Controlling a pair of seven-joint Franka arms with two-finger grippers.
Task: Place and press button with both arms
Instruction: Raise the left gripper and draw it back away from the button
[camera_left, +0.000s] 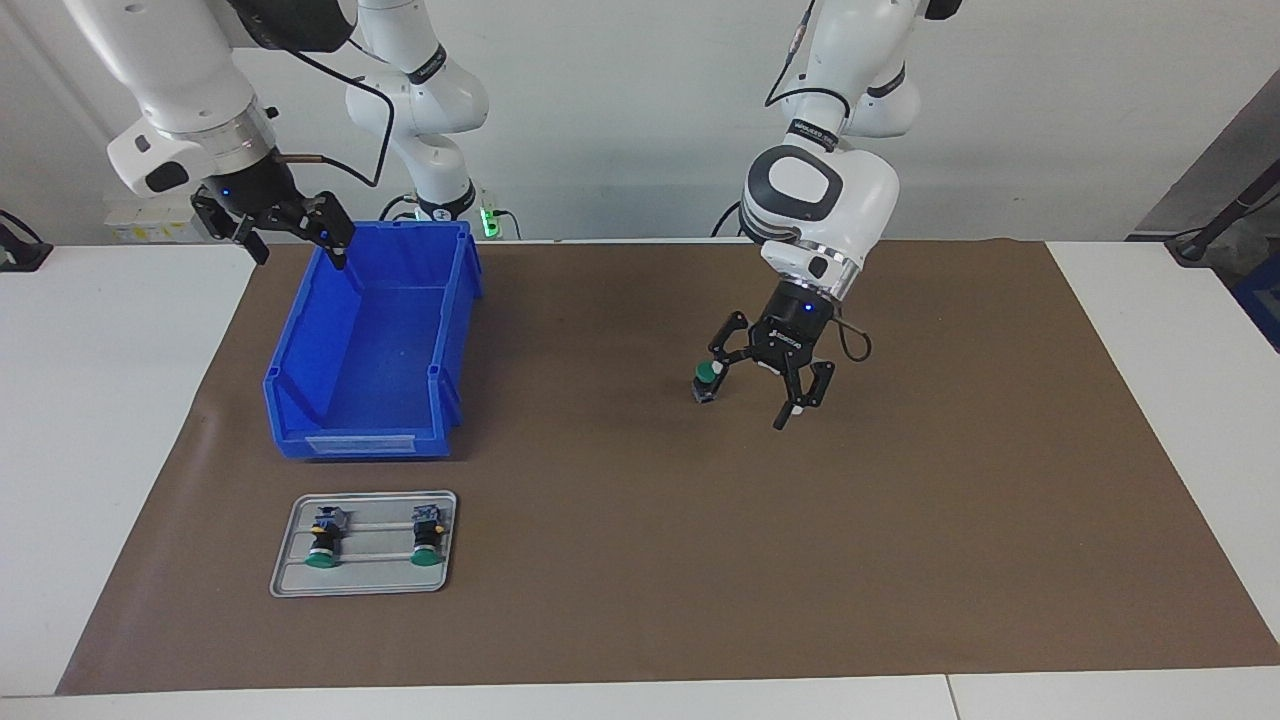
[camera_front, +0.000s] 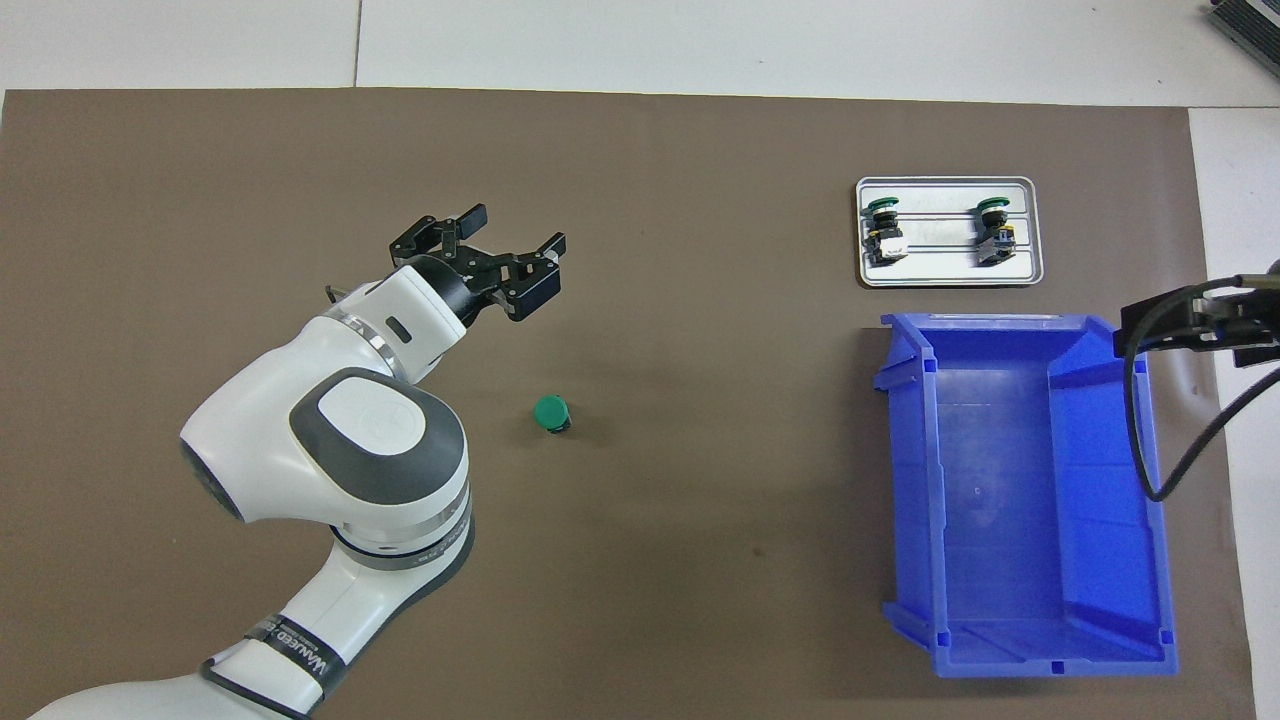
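A button (camera_left: 707, 381) with a green cap stands upright on the brown mat, near the middle of the table; from overhead the button (camera_front: 551, 413) shows its round cap. My left gripper (camera_left: 756, 392) hangs open well above the mat, toward the left arm's end, with nothing between its fingers. In the overhead view the left gripper (camera_front: 513, 228) is clear of the button. My right gripper (camera_left: 298, 250) waits open over the corner of the blue bin that is farthest from the robots. Only part of the right gripper (camera_front: 1195, 322) shows at the overhead view's edge.
An empty blue bin (camera_left: 358, 441) (camera_front: 1010, 322) stands toward the right arm's end. Farther from the robots than the bin, a small metal tray (camera_left: 366, 572) (camera_front: 950, 270) holds two more green-capped buttons (camera_left: 322, 541) (camera_left: 428, 539) lying on their sides.
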